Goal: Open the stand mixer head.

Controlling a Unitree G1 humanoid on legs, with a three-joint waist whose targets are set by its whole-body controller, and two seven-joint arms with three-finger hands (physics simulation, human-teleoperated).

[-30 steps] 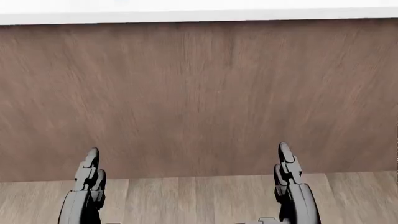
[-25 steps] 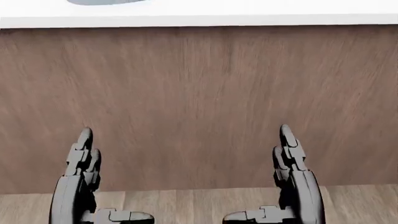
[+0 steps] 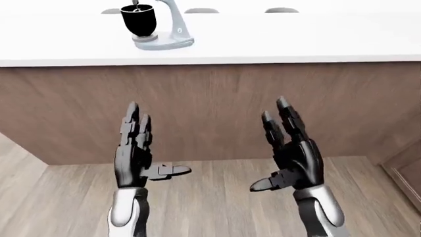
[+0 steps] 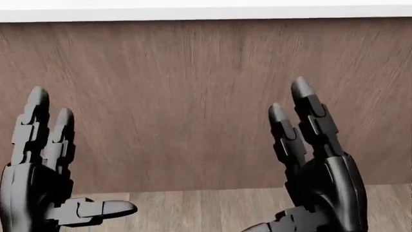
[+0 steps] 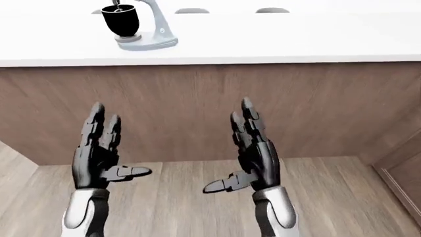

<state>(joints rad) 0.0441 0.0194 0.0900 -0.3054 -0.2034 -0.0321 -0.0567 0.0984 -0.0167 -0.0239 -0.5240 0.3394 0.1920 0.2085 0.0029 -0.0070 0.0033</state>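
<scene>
On counter [image 3: 276,42] — one stand mixer [image 3: 154,27], one bowl [image 3: 138,20]

Grey stand mixer [image 3: 161,29] upright, holding black bowl [image 3: 138,19]

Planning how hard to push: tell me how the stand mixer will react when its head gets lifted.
The stand mixer probably stays put: its flat base sits wide on the white counter. It looks rigid and likely heavy. The black bowl may shift; its seating is unclear.
</scene>
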